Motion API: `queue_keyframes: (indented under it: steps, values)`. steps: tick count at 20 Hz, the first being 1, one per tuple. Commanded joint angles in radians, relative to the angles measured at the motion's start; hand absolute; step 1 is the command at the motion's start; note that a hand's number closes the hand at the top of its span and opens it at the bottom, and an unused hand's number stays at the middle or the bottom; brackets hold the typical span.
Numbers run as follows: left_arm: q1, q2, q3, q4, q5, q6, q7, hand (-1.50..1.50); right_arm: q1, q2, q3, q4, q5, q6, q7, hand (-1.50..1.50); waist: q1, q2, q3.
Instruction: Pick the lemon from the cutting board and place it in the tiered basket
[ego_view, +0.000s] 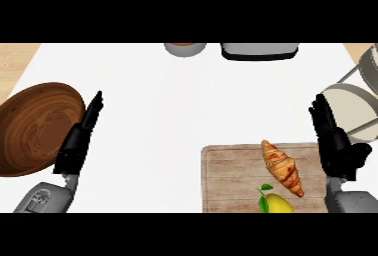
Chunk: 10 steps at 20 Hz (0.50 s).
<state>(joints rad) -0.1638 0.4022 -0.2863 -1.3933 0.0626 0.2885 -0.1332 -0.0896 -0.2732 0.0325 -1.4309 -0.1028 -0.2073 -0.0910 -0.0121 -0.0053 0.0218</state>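
Croissant (283, 168) lying diagonally, wooden bowl (35, 129) far left, white counter (192, 100)

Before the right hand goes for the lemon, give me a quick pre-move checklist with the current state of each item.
1. Lemon on the cutting board: ok, at its near edge, partly cut off by the view's lower edge.
2. Right hand free: ok, fingers straight, holding nothing.
3. Left hand out of the way: ok, open beside the wooden bowl.
4. Path to the lemon: not ok, the croissant lies close beside it.
5. Tiered basket in reach: cannot tell, only part shows at the right edge.
6. Basket tier free: cannot tell.
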Motion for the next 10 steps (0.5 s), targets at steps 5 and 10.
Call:
queue_keyframes:
  steps: [5,10]
  values:
    - [0.016,-0.032,0.033,0.007,0.103,-0.046,0.090,0.00,-0.023,0.022,0.364,-0.269,-0.024,0.411,-0.191,1.50,0.052,-0.016,-0.022]
    - [0.077,0.003,0.101,-0.090,0.244,-0.112,0.235,0.00,0.331,-0.015,0.360,-0.297,0.209,0.125,-0.254,-1.50,-0.006,-0.005,-0.020]
